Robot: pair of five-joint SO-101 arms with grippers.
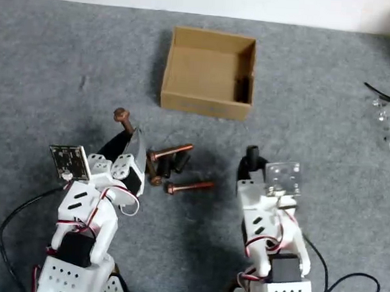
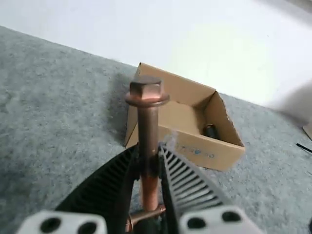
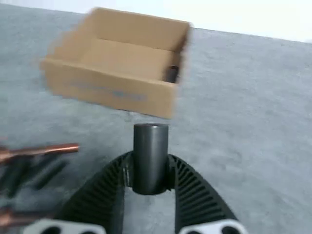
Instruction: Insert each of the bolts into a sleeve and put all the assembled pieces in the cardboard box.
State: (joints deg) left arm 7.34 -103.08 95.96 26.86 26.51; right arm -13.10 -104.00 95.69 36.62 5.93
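The left gripper (image 2: 148,152) is clamping a copper bolt (image 2: 147,112) low on its shank, head up, and the right gripper (image 3: 149,165) is pinching a dark sleeve (image 3: 150,141) upright at mid-length, both pieces probably being stiff, smooth and slip-prone, well apart from the cardboard box (image 1: 204,105).

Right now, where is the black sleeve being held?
Seen from above, the sleeve is clamped in the right gripper, right of the loose bolts, just short of the cardboard box.
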